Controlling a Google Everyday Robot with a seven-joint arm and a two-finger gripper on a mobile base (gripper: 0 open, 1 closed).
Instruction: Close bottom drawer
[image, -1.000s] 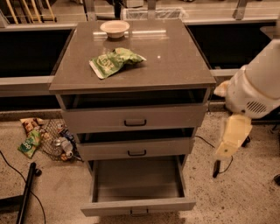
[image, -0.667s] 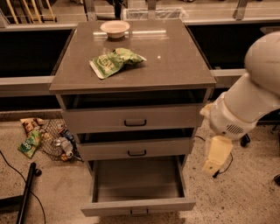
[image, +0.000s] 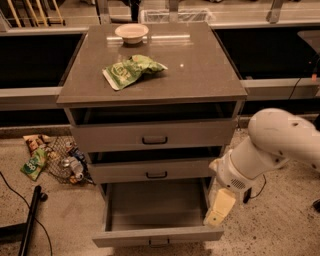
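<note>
Bottom drawer (image: 155, 220) pulled wide open at the grey cabinet (image: 150, 130) foot, gripper (image: 220, 207) beside its right front corner, open and holding nothing, green snack bag (image: 131, 70) left of centre on top, bowl (image: 131, 33) at back edge, littered wire basket (image: 62, 160) on floor left.

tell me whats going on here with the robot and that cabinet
A one-armed robot is set on shutting the bottom drawer of a grey cabinet. The drawer is pulled far out and looks empty. The gripper hangs low by the drawer's right side, near the front corner; whether it touches the drawer can't be told. A green bag and a bowl sit on the cabinet top.
</note>
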